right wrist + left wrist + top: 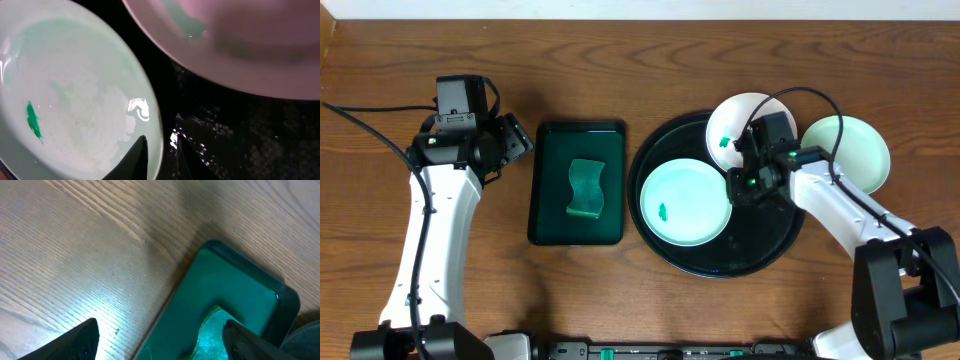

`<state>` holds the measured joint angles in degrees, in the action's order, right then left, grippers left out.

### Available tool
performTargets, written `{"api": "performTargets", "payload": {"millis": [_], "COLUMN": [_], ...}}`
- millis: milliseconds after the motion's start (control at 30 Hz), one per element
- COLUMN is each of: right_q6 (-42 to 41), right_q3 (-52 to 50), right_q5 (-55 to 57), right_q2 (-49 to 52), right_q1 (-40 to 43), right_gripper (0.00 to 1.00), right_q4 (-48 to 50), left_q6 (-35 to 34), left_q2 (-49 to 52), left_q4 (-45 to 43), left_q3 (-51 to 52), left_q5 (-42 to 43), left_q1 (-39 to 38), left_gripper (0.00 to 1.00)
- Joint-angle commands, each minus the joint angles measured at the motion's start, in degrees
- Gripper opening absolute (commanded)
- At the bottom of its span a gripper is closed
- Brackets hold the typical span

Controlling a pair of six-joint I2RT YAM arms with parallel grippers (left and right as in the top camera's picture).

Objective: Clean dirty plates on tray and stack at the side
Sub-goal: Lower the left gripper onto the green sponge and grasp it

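Closely, right fingers [136, 162] astride plate [80, 100] rim

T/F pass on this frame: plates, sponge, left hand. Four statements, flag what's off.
1. The sponge lies in the green tray. True.
2. All three plates sit on the black tray. False: the third plate is on the table, right of it.
3. The left hand holds the sponge. False: it is open and empty, beside the green tray.
4. The mint plate on the black tray has a green smudge. True.
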<state>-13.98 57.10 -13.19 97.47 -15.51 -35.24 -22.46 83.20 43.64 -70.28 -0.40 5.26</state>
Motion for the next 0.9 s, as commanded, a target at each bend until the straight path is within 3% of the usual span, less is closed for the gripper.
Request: {"api": "performTargets", "payload": {"millis": [0, 233, 367, 500, 667, 867], "right_q6": [0.5, 0.52, 0.52, 0.52, 0.52, 0.52], "right_q3": [-1.66, -2.6, -2.6, -2.6, -2.6, -2.6], "right_q5": [0.72, 0.81, 0.94, 0.94, 0.92, 0.92], "right_q2": [0.35, 0.35, 0.35, 0.35, 0.35, 0.35], "right_q1": [-0.92, -1.97, -1.97, -1.97, -1.97, -1.97], "right_gripper": [0.18, 0.01, 0.01, 0.01, 0.01, 0.01], "right_q4": [1.88, 3.37, 3.37, 3.41, 3.48, 3.41], "left_q6": [0.15, 0.04, -0.22, 5.99, 7.26, 7.19], "left_q2": [0.0, 0.0, 0.02, 0.09, 1.66, 3.93], "left_q4": [0.26, -0.33, 4.15, 5.14, 5.2, 5.29], "left_q3": [-0.87, -0.87, -0.83, 1.92, 3.74, 4.85], "left_q5": [-0.72, -0.66, 8.13, 17.11, 11.37, 10.38], "left_q1": [0.24, 0.24, 0.15, -3.28, -11.17, -15.8], "left_gripper": [0.79, 0.79, 0.8, 0.79, 0.74, 0.63]}}
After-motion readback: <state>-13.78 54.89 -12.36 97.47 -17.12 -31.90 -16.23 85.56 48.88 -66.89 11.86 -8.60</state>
